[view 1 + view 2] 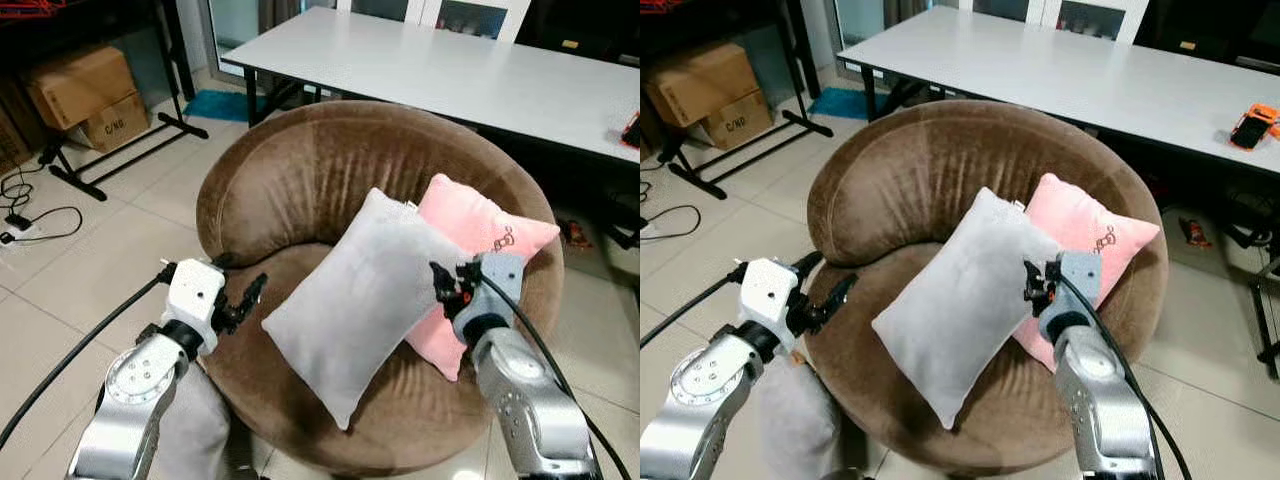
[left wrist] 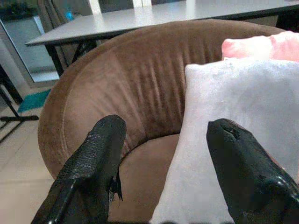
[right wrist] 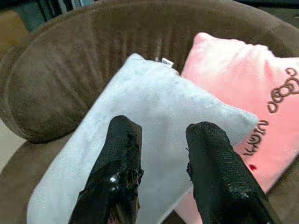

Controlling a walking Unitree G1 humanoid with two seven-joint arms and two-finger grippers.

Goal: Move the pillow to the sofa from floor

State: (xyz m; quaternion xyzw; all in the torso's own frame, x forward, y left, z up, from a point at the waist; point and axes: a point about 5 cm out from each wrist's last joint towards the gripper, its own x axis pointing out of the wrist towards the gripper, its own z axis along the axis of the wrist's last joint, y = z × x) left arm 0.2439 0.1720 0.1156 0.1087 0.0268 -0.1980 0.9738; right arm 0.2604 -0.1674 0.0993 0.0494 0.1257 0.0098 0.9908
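Your round brown sofa (image 1: 300,180) holds the gray pillow (image 1: 350,300), leaning on a pink pillow (image 1: 470,250) — off the floor. Left gripper (image 1: 245,300) and right gripper (image 1: 445,285) flank it — both with fingers apart, gripping nothing.

The brown round sofa's seat (image 1: 300,260) is left open at centre-left, while its right half is taken up by the grey pillow (image 1: 360,300) leaning on the pink pillow (image 1: 470,250), and passage behind is blocked by the white table (image 1: 450,70).
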